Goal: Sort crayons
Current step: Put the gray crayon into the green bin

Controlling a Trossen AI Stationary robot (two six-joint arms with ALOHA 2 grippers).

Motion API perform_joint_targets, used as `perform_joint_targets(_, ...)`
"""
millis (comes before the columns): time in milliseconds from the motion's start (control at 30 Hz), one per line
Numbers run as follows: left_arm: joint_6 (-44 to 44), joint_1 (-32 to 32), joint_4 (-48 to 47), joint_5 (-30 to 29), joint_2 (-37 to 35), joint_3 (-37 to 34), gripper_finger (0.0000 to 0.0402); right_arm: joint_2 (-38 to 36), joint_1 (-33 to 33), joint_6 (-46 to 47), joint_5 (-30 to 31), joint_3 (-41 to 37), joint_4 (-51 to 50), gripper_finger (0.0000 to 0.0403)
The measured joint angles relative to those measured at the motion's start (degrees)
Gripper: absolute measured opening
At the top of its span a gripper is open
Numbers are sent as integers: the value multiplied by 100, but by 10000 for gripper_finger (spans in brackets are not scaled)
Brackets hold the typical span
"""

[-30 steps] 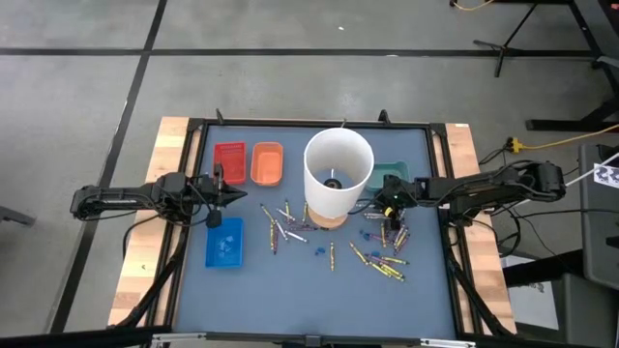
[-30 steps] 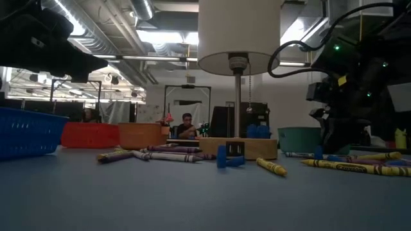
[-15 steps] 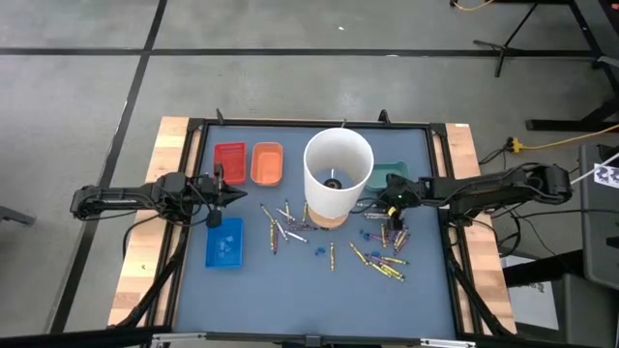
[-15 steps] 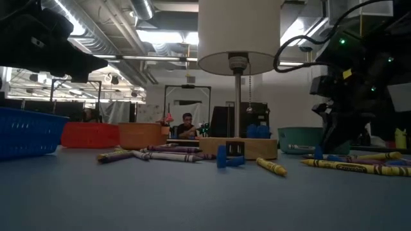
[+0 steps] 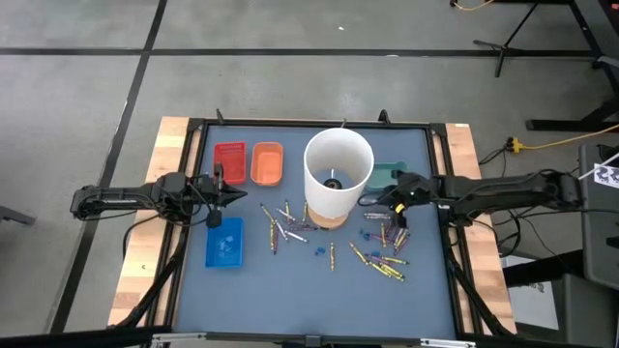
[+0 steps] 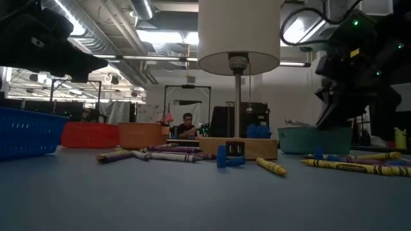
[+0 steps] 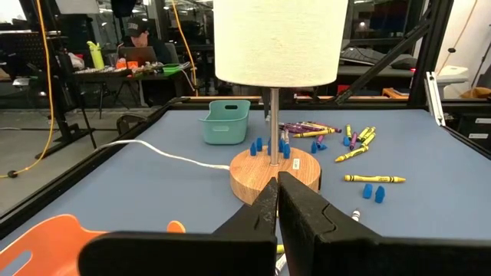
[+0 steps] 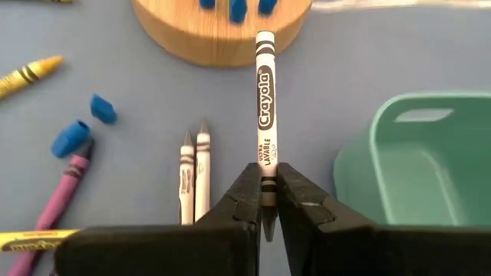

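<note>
Right gripper (image 8: 268, 201) is pinching a grey crayon (image 8: 265, 107) near its tip beside the teal tray (image 8: 414, 161), light, stiff, likely snappable; left gripper (image 7: 278, 201) is sitting closed, empty.

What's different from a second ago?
The right hand, shut on a grey crayon, has moved up, near the teal tray. The left hand stayed shut and still; the other crayons and trays did not move.
</note>
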Motion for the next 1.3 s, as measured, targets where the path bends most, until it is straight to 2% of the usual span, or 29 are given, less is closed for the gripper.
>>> perform_joint_targets(100, 0, 1, 0, 0, 1, 0, 0, -275, 0, 0, 21, 2, -170, 28)
perform_joint_targets(233, 0, 1, 0, 1, 0, 0, 0, -602, 0, 0, 337, 2, -503, 28)
perform_joint_targets(467, 0, 0, 0, 1, 1, 0, 0, -984, 0, -1, 1307, 5, -530, 28)
perform_joint_targets(733, 0, 0, 0, 0, 0, 0, 0, -1101, 0, -7, 2608, 7, -553, 28)
perform_joint_targets(1300, 0, 2, 0, 0, 2, 0, 0, -1036, 0, -9, 3001, 7, -635, 28)
